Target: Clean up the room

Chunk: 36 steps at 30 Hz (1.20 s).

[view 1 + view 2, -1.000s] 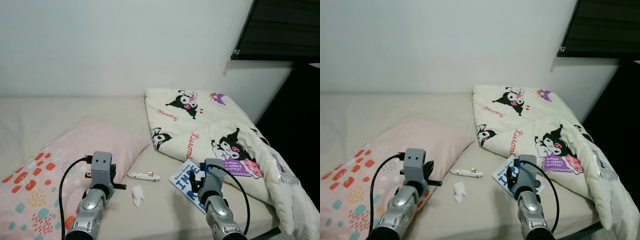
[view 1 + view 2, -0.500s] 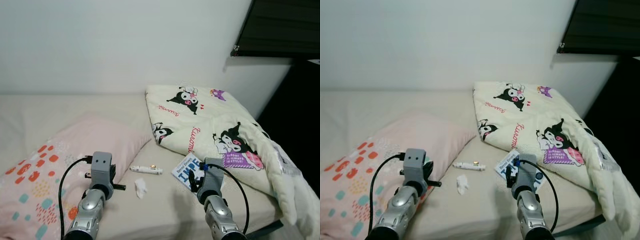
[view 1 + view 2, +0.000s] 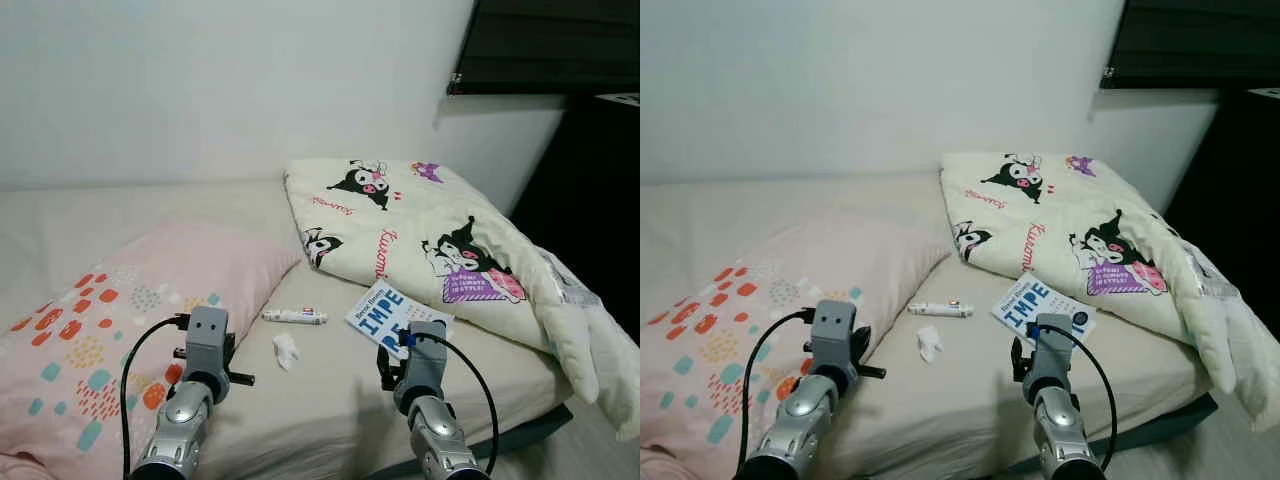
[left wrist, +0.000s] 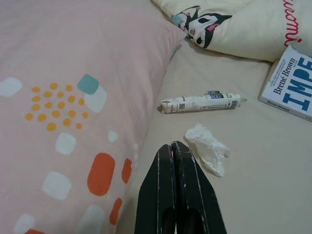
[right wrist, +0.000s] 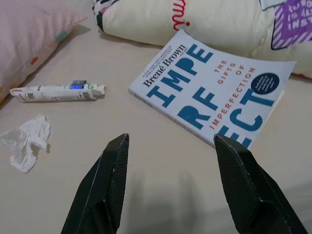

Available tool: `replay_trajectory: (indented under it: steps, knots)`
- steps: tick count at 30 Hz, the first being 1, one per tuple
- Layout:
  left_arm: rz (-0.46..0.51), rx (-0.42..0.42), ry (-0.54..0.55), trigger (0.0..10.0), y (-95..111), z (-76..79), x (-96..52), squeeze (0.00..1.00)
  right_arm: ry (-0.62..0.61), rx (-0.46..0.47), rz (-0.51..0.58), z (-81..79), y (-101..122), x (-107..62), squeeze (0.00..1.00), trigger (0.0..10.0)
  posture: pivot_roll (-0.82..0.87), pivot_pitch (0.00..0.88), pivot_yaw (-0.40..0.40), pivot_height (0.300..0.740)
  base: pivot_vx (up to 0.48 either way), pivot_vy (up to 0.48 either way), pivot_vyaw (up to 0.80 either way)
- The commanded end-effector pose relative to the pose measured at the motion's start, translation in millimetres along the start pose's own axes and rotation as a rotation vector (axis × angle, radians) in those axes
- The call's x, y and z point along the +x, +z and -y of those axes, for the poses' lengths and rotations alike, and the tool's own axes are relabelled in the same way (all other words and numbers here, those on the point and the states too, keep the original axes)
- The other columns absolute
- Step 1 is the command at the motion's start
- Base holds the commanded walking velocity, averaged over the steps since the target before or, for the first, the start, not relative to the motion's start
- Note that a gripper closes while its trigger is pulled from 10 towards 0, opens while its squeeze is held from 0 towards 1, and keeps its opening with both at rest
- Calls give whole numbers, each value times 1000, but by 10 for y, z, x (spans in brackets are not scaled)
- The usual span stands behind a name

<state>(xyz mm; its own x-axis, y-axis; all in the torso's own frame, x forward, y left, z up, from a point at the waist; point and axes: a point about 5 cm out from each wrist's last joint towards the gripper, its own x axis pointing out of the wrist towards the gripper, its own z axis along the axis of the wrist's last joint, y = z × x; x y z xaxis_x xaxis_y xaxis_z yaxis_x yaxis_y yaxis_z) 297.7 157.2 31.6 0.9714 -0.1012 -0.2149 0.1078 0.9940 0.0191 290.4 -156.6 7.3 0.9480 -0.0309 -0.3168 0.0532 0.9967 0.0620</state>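
On the beige bed sheet lie a crumpled white tissue [image 3: 286,350], a white tube [image 3: 294,316] and a blue-and-white book [image 3: 398,312]. My left gripper [image 4: 172,146] is shut and empty, hovering just short of the tissue [image 4: 207,147], with the tube [image 4: 201,103] a little beyond. My right gripper [image 5: 171,139] is open above the sheet, its fingers apart and nothing between them. The book [image 5: 209,87] lies just ahead of it, with the tube [image 5: 57,92] and tissue [image 5: 27,141] off to one side.
A pink patterned pillow [image 3: 130,310] lies on the left of the bed. A cream cartoon-print blanket [image 3: 430,230] is folded on the right and droops over the bed's edge [image 3: 520,435]. A white wall runs behind, with a black blind [image 3: 550,45] at top right.
The whole picture has shifted, so the camera has moved; more of the bed's front edge shows. Both grippers have moved lower, and the tissue, tube and book lie as before.
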Motion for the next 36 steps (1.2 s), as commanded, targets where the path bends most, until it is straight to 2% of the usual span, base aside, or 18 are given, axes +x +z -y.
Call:
replay_trajectory:
  steps: [1,13,20,36]
  knots:
    - [-15,18,-11,10000,-30,3,-14,0,-1,3,-22,-2,-45,-13,0,10000,10,0,-84,641,0,0,0]
    - [-23,20,-18,10000,-44,8,-19,0,9,12,-30,-24,-46,-8,0,10000,10,0,-84,641,0,0,0]
    - [-25,22,-17,10000,-34,-6,-8,0,-1,26,-32,-1,-62,-20,0,10000,6,0,-77,612,0,0,0]
    - [-24,33,-25,10000,-15,2,14,0,-8,25,-30,4,-40,-6,0,10000,9,0,-79,612,0,0,0]
